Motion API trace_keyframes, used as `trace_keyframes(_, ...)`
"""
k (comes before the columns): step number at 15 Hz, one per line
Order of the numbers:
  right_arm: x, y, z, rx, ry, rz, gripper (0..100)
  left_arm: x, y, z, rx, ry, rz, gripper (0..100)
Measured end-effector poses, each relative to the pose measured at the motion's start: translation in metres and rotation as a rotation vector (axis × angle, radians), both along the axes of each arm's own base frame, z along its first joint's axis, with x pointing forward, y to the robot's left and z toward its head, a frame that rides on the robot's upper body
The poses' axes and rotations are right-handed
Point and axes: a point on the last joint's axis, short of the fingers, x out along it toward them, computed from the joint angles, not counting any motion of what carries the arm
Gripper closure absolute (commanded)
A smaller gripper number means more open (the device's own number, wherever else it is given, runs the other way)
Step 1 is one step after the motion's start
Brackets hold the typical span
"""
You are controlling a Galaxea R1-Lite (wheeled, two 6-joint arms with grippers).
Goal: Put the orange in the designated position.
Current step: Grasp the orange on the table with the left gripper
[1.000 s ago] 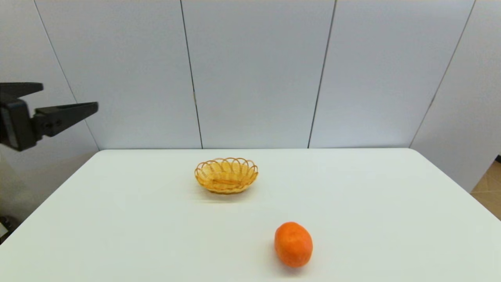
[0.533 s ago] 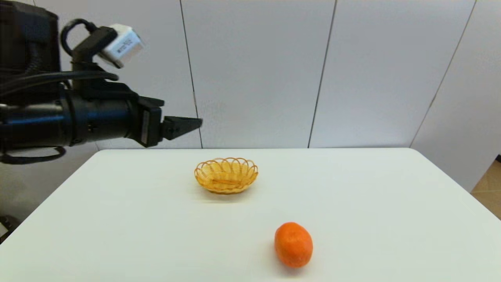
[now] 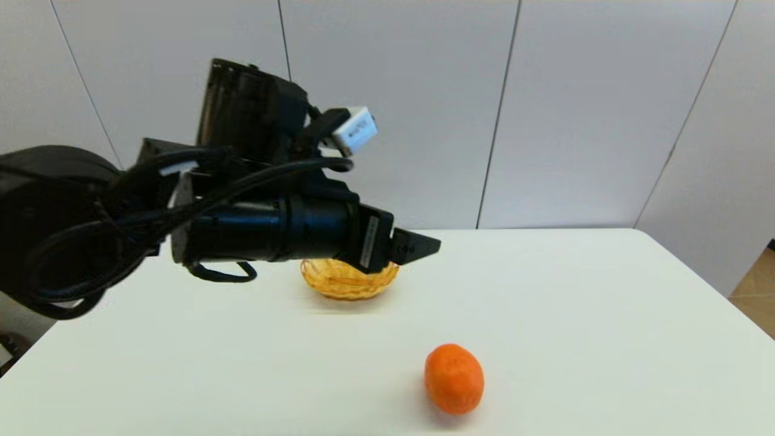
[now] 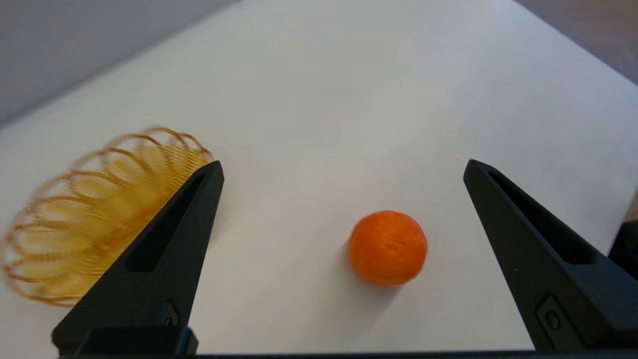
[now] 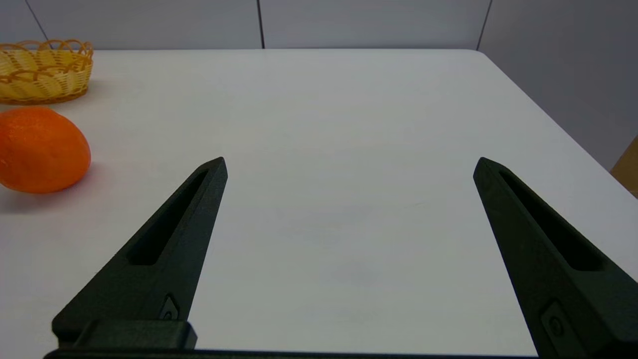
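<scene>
Left gripper hangs wide open above the table, the orange lying nearer and right of it, long axis near-to-far

Bright orange fruit, the orange, slightly oval, with dimpled skin, lying on its side on the white surface. Sits near the front edge, right of centre, well apart from the basket farther back. Untouched, with nothing gripping it.
</scene>
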Motion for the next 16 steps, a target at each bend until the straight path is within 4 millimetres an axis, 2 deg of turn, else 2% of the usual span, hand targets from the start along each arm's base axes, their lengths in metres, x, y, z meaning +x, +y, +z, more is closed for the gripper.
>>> trace_keyframes(7, 0.000, 0.000, 0.000, 0.000, 0.000, 0.000, 0, -0.001, -0.052, -0.046, 0.061, 0.223, -0.039, 0)
trace_keyframes(12, 0.000, 0.000, 0.000, 0.000, 0.000, -0.001, 0, -0.002, -0.067, -0.079, 0.171, 0.326, -0.045, 0)
trace_keyframes(16, 0.000, 0.000, 0.000, 0.000, 0.000, 0.000, 0, -0.002, -0.068, -0.097, 0.260, 0.391, -0.036, 0)
